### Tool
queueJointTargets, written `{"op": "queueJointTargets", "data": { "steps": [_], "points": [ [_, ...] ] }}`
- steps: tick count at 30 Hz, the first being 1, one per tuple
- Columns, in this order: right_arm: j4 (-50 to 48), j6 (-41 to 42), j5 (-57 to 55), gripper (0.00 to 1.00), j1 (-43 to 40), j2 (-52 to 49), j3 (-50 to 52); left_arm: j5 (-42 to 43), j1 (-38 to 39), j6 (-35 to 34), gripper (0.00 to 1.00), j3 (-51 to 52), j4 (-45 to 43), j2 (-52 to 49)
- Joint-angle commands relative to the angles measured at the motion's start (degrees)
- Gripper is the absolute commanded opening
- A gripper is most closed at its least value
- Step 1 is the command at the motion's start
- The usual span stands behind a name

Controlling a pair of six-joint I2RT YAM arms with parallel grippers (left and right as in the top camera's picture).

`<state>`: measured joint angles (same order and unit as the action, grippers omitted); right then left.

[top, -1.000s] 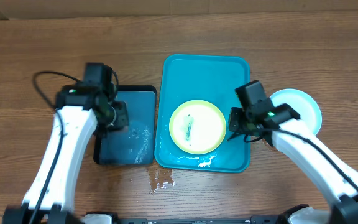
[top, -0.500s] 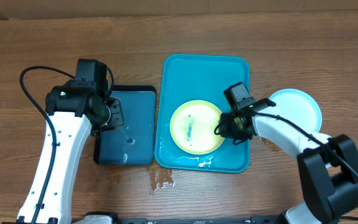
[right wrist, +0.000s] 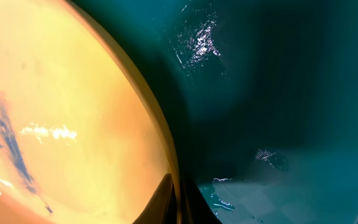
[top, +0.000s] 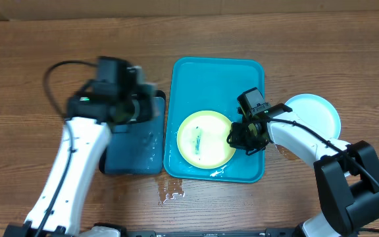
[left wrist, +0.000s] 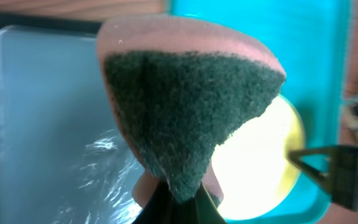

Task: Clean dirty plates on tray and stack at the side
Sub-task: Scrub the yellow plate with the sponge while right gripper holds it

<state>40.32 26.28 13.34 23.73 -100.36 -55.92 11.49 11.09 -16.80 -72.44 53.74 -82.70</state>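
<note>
A yellow-green plate (top: 206, 139) with a blue-green smear lies in the front half of the turquoise tray (top: 216, 79). My right gripper (top: 234, 137) is shut on the plate's right rim; the right wrist view shows the fingers (right wrist: 180, 202) pinching the rim of the plate (right wrist: 61, 106) over the tray (right wrist: 278, 93). My left gripper (top: 143, 108) is shut on a pink and dark green sponge (left wrist: 185, 106), held above the dark tray's right edge, next to the turquoise tray (left wrist: 260, 37). A light blue plate (top: 318, 112) sits on the table at the right. Only one yellow-green plate is in view.
A black-rimmed dark blue tray (top: 133, 148) with water in it lies left of the turquoise tray. Water spots (top: 172, 191) are on the wood table in front of the trays. Water also pools in the turquoise tray's front edge (top: 216, 172).
My left arm has swung right with the sponge, from the dark tray's left side to its right edge. My right gripper closed onto the plate's rim, and the plate slid slightly left.
</note>
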Motion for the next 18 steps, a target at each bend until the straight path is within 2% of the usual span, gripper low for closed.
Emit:
{"op": "queueJointTargets", "data": {
  "steps": [1, 7, 12, 18],
  "points": [
    [0.5, -2.3, -0.3, 0.04, 0.3, -0.8, 0.1, 4.8, 8.8, -3.8, 0.04, 3.2, -6.0, -5.6],
    [0.5, -2.6, -0.4, 0.04, 0.3, -0.8, 0.1, 1.9, 17.8, -4.0, 0.04, 3.3, -11.5, -18.3],
    [0.7, -2.5, -0.4, 0.04, 0.3, -0.8, 0.1, 0.1, 18.5, -7.7, 0.04, 3.2, -12.0, -25.5],
    [0.7, -2.5, -0.4, 0.04, 0.3, -0.8, 0.1, -11.2, 17.4, -10.6, 0.04, 3.2, -8.5, -28.5]
  ]
}}
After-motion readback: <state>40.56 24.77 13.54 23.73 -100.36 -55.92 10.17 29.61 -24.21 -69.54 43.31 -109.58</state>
